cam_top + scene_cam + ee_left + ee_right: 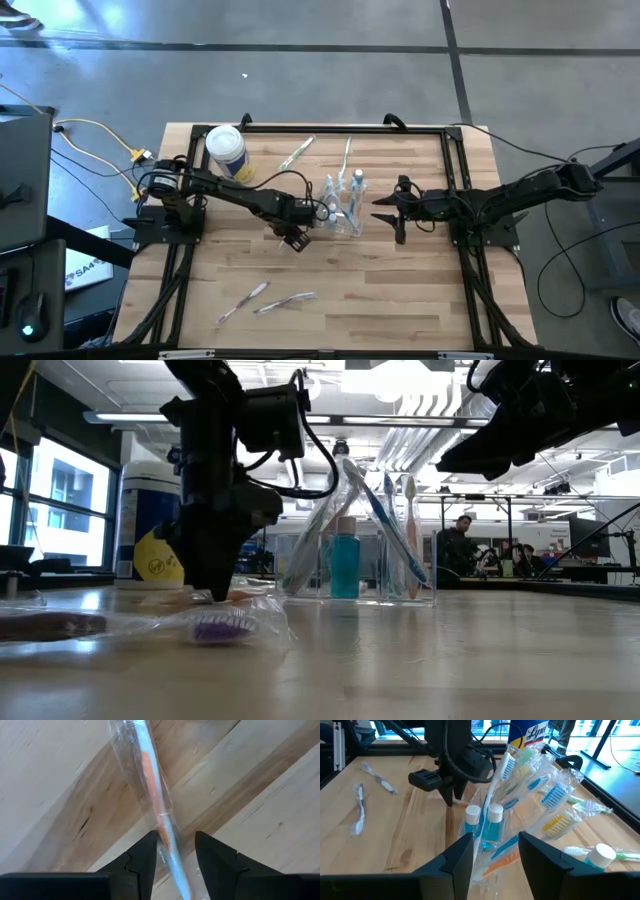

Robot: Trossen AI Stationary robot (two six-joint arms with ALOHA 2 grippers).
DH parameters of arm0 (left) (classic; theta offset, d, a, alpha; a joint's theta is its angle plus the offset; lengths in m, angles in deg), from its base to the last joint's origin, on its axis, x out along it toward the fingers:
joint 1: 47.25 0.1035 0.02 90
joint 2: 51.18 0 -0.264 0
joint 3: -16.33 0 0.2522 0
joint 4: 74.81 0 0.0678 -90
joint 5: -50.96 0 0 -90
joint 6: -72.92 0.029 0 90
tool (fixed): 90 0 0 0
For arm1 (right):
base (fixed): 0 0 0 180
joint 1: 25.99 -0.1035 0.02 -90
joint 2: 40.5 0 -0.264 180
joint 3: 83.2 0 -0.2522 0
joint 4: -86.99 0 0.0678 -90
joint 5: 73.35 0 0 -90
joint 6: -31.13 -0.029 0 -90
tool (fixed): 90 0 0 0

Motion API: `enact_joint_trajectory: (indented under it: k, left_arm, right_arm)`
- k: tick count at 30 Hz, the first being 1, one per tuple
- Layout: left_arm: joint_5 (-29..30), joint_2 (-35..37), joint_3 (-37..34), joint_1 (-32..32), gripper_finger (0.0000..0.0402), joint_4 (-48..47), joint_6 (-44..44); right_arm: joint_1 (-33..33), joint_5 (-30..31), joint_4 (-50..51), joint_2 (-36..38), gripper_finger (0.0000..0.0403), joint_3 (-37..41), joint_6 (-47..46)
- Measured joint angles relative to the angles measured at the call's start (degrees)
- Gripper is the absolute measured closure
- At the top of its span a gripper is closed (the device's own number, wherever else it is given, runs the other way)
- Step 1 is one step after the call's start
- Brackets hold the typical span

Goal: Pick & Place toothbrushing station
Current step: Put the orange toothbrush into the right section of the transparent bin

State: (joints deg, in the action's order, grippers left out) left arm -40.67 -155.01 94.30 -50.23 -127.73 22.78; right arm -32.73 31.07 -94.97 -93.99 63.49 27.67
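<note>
The toothbrushing station (345, 212), a clear plastic holder, stands mid-table (365, 575) with several wrapped toothbrushes leaning in it and two blue bottles with white caps (481, 822). My left gripper (296, 236) points down just to its left, open. Its fingers (147, 857) stand on either side of a wrapped orange-handled toothbrush (156, 795) lying flat on the wood. I cannot tell whether they touch the wrapper. My right gripper (393, 212) hangs open to the right of the station, raised above the table (500, 430), with the brush heads (555, 795) in front of it.
A white tub with a yellow label (225, 152) stands at the far left (150, 525). Wrapped toothbrushes lie near the far edge (297, 153) and near the front edge (285, 301), one with purple bristles (215, 628). People are in the room behind (460, 545).
</note>
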Motion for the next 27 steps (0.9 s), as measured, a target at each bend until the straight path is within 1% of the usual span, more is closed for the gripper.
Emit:
enact_joint_trajectory:
  k: [2, 4, 6, 8, 9, 10, 20, 27]
  left_arm:
    - [0.53, -0.02, 0.0, -0.02, 0.0273, -0.39, -0.9]
    - [0.74, -0.07, 0.02, -0.02, 0.0293, -1.26, -1.51]
    - [0.73, -0.11, 0.0, -0.02, 0.0325, -2.1, -1.65]
    - [1.05, -0.11, 0.0, -0.02, 0.0366, -2.7, -1.53]
    - [1.2, -0.11, 0.0, -0.02, 0.0379, -2.73, -1.23]
    - [1.66, -0.11, 0.0, -0.02, 0.0384, -2.79, -1.09]
    - [3.42, 0.86, -0.32, -1.15, 0.0386, -9.51, -0.98]
    - [6.01, 6.35, -0.15, -2.57, 0.0386, -16.28, -4.08]
  right_arm:
    - [0.0, -0.02, 0.25, 0.0, 0.0252, 0.0, 0.0]
    - [0.0, -0.02, 0.48, 0.0, 0.0252, 0.0, 0.0]
    - [0.0, -0.02, 0.45, 0.0, 0.0252, 0.0, -0.01]
    - [0.0, -0.02, 0.47, 0.0, 0.0252, 0.0, 0.0]
    - [-0.02, -0.03, 0.44, 0.0, 0.0252, 0.0, -0.01]
    - [0.0, -0.02, 0.43, 0.0, 0.0252, 0.0, -0.03]
    - [0.0, 0.01, 0.5, 0.0, 0.0252, 0.0, -1.28]
    - [0.0, 0.09, 0.32, 0.0, 0.0252, 0.0, -1.29]
